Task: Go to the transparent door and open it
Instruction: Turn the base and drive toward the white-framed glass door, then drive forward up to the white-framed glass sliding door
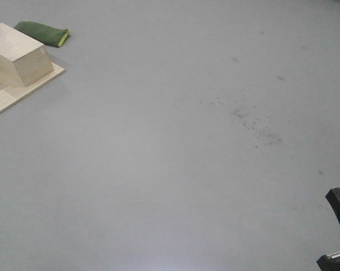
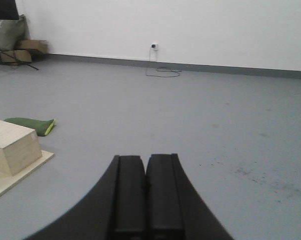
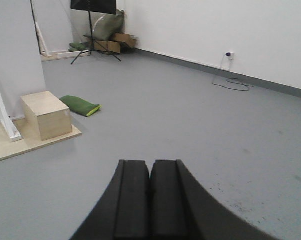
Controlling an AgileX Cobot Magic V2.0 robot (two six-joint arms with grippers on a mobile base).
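Note:
The transparent door's white frame shows at the left edge of the right wrist view. In the left wrist view my left gripper (image 2: pixel 145 160) points out over bare grey floor, shut, its black pads pressed together with nothing between them. My right gripper (image 3: pixel 150 163) is shut in the same way and empty, also hovering over the floor. A black part of the right arm (image 1: pixel 338 226) shows at the bottom right corner of the front view.
A pale wooden box (image 1: pixel 17 56) (image 3: pixel 45 115) stands on a plywood board (image 1: pixel 23 93) to the left, with a green cushion (image 1: pixel 43 33) (image 2: pixel 33 125) behind it. A slanted white post (image 3: pixel 1 105) rises from the board. A cable (image 2: pixel 163 72) lies by the far wall. A stand (image 3: pixel 93 30) and boxes fill the far corner.

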